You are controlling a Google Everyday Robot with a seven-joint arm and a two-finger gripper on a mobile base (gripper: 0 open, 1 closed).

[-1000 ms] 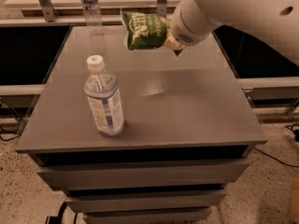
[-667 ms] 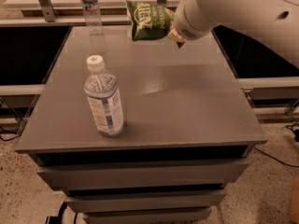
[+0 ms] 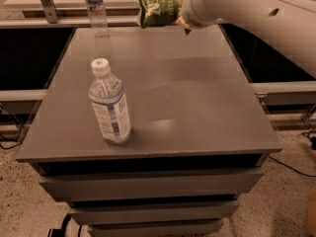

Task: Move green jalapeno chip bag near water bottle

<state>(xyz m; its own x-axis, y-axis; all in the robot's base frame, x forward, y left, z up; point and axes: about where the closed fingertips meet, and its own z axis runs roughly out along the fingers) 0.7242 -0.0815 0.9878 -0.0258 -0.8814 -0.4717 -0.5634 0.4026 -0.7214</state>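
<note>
The green jalapeno chip bag (image 3: pixel 157 5) hangs in the air above the far edge of the grey table (image 3: pixel 197 98), held by my gripper (image 3: pixel 183 22), which is shut on the bag's right side. The white arm comes in from the upper right. The water bottle (image 3: pixel 95 8), clear and ribbed with a dark blue label band, stands upright at the far left corner of the table, a short way left of the bag.
A larger-looking bottle (image 3: pixel 109 102) with a white cap and pale label stands upright near the table's front left. Drawers (image 3: pixel 148 186) sit under the tabletop. A metal rail (image 3: pixel 47 1) and a shelf lie behind the table.
My gripper has lifted the chip bag higher and carried it toward the back, away from the camera. Both bottles have stayed put.
</note>
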